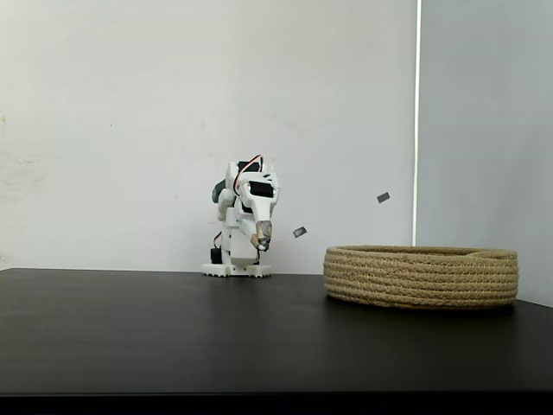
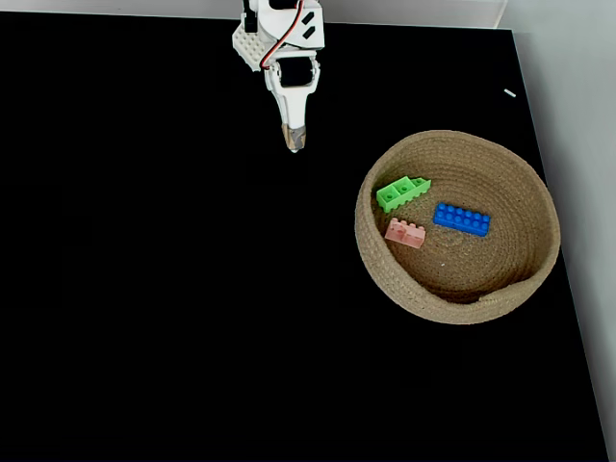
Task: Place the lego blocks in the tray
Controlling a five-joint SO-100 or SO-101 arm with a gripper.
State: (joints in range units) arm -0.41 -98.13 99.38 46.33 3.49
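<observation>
Arm folded back at its base, closed empty tool pointing down over table.

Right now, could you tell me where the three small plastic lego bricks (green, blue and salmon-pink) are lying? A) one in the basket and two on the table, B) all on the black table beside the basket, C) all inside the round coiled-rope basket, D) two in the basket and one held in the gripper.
C: in the fixed view from above, the green brick, blue brick and salmon-pink brick all lie inside the coiled-rope basket, while the gripper holds nothing.
</observation>
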